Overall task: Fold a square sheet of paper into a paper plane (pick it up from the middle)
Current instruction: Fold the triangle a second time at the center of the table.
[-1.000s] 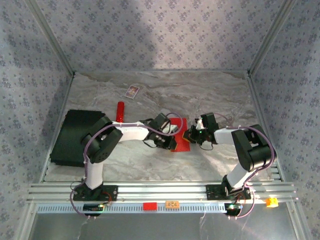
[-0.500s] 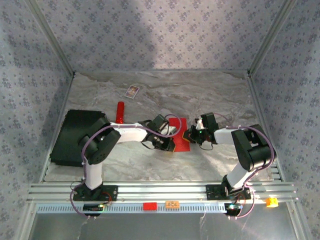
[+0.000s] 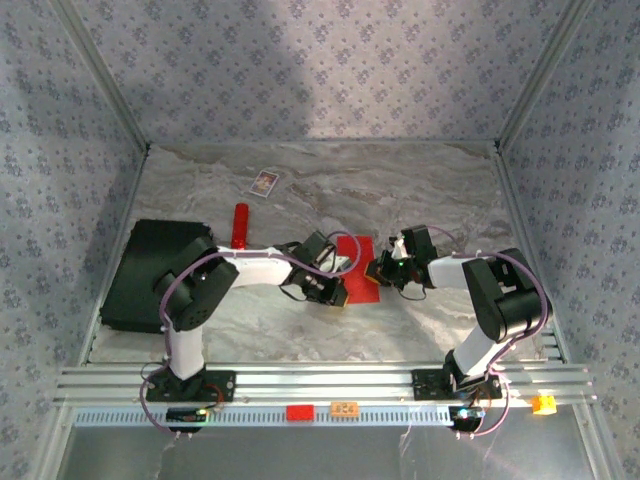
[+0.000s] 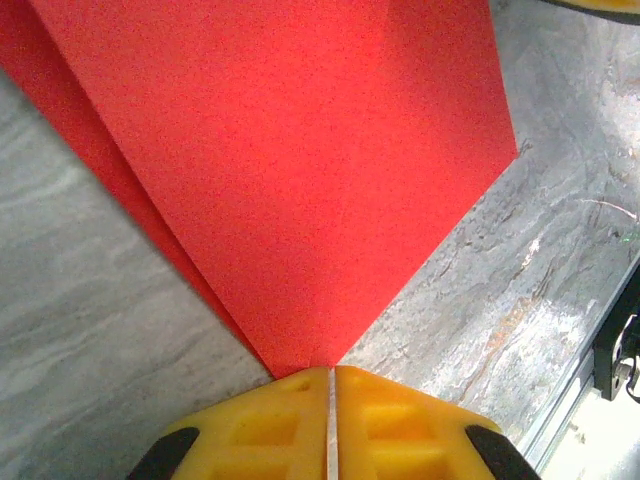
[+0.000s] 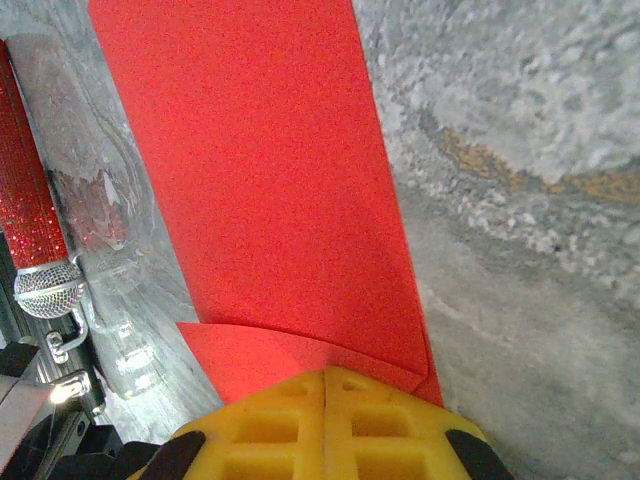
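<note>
Lab test booth: marble-look table (image 3: 430, 190), patterned cloth walls (image 3: 320, 70), aluminium rails (image 3: 320, 380) under two robot arms (image 3: 260, 262).

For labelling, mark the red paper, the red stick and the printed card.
red paper (image 3: 358, 262), top view, middle of its visible face.
red stick (image 3: 240, 222), top view, mid-shaft.
printed card (image 3: 264, 182), top view, its centre.

Red paper (image 4: 300, 150) — far end beyond the left wrist view, near tip inside the left gripper (image 4: 329, 375).
</note>
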You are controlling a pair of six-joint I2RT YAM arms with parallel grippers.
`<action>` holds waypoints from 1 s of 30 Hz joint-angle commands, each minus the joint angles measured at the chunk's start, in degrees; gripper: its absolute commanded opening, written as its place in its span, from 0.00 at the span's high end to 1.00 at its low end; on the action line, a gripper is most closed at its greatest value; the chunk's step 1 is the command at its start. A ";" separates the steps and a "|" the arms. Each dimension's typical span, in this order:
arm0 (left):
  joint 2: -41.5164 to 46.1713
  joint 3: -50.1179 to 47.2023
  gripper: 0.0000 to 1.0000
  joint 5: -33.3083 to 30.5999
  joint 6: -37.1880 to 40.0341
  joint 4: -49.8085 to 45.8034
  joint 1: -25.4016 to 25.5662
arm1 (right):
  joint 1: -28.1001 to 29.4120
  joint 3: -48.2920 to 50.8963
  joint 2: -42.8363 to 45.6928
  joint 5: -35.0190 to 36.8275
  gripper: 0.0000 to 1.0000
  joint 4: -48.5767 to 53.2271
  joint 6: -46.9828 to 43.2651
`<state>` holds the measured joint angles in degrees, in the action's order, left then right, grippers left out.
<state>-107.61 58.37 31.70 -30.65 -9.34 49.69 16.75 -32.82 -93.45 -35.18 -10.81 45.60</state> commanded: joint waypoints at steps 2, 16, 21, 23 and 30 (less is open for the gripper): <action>2.80 -0.34 0.91 1.50 0.18 -1.38 0.63 | -0.04 0.92 -1.78 3.32 0.97 3.16 0.33; 2.97 3.00 0.92 0.38 -3.27 5.91 -3.75 | 0.18 -0.18 8.82 1.75 0.84 6.57 -1.39; -1.20 6.90 0.92 0.29 -2.66 4.66 -4.07 | 0.00 1.33 15.29 5.63 0.79 13.89 -2.27; -2.19 7.74 0.92 0.40 -2.50 4.69 -4.16 | 0.01 2.78 18.01 6.92 0.77 15.76 -1.62; -5.12 9.55 0.92 -0.50 -1.58 3.75 -4.16 | 0.19 5.47 22.43 7.60 0.72 19.20 -0.52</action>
<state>-111.57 66.11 31.62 -33.45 -4.54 45.65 16.80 -28.16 -71.94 -28.71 4.58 44.56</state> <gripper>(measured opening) 0.080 0.278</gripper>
